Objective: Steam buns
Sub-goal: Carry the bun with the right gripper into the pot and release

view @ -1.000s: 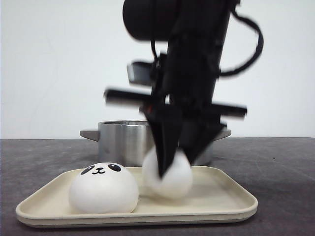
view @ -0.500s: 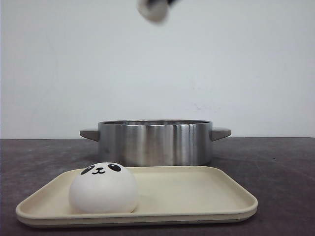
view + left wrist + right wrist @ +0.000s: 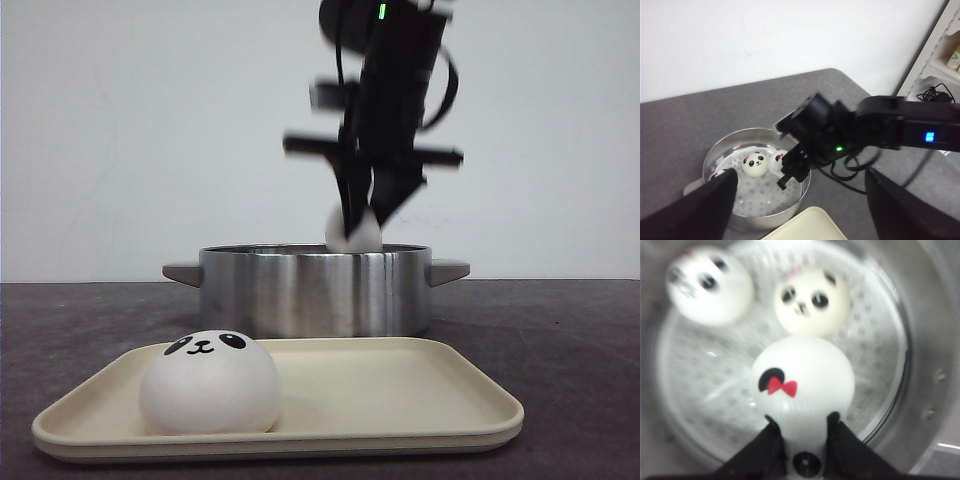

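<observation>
My right gripper [image 3: 362,215] is shut on a white panda bun [image 3: 352,232] and holds it just above the rim of the steel pot [image 3: 315,290]. In the right wrist view the held bun [image 3: 802,380] sits between the fingers [image 3: 765,445] over the perforated steamer plate, with two more buns [image 3: 710,285] [image 3: 812,300] lying in the pot [image 3: 925,355]. A fourth bun [image 3: 210,382] sits at the left of the cream tray [image 3: 400,390]. My left gripper [image 3: 800,220] is open and empty, high above the pot [image 3: 765,197] and looking down on it.
The pot has side handles [image 3: 448,270] and stands right behind the tray on the dark grey table [image 3: 560,330]. A white wall is behind. In the left wrist view a shelf [image 3: 940,65] stands beyond the table, and the right arm [image 3: 880,130] reaches over the pot.
The right gripper took the bun off the tray, lifted it out of the top of the view, and has come down with it over the pot. The bun on the tray's left has not moved.
</observation>
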`<state>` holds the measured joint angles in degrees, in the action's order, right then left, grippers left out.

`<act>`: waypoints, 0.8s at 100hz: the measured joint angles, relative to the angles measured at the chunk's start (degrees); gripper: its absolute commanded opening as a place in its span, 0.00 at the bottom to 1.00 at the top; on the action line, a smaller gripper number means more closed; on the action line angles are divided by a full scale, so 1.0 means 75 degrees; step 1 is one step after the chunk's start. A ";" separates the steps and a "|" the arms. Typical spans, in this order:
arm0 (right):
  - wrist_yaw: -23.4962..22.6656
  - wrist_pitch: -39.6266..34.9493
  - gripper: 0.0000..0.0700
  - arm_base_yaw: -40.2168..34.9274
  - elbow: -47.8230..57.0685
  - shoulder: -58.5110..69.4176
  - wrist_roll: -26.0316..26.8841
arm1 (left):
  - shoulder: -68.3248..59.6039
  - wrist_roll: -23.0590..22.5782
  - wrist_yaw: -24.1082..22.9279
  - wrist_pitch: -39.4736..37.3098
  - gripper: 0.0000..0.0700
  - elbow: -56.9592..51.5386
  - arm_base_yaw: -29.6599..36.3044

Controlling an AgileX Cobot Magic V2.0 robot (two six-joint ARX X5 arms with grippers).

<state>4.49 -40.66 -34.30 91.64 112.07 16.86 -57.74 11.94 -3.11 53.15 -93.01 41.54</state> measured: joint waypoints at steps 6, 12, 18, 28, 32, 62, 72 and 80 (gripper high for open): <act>-0.0015 -0.0006 0.06 0.0003 -0.0009 0.0163 -0.0026 | 0.0000 0.0000 0.0000 0.0099 0.68 0.0000 0.0000; -0.0029 0.0003 0.24 0.0003 -0.0009 0.0256 -0.0052 | 0.0000 0.0000 0.0000 0.0201 0.68 0.0000 0.0000; -0.0029 0.0017 0.46 0.0003 -0.0009 0.0283 -0.0073 | 0.0000 0.0000 -0.0009 0.0280 0.68 0.0000 0.0000; -0.0020 0.0032 0.65 0.0003 -0.0009 0.0286 -0.0073 | 0.0000 0.0000 -0.0026 0.0376 0.68 0.0000 0.0000; -0.0020 0.0035 0.66 0.0003 -0.0009 0.0286 -0.0073 | 0.0000 0.0000 -0.0050 0.0382 0.68 0.0000 0.0000; -0.0023 -0.0169 0.72 0.0032 0.0015 0.0286 -0.0076 | -0.0023 0.0000 -0.0146 0.0391 0.68 0.0000 0.0000; -0.0023 -0.0632 0.72 0.0082 0.0280 0.0289 -0.0076 | -0.0105 0.0000 -0.0146 0.0513 0.68 0.0000 0.0000; -0.0023 -0.1003 0.72 0.0082 0.0653 0.0289 -0.0082 | -0.0207 0.0000 -0.0146 0.0697 0.68 0.0017 0.0000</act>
<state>4.32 -48.18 -33.69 96.53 114.24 16.25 -59.29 11.94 -4.21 58.37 -92.88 41.54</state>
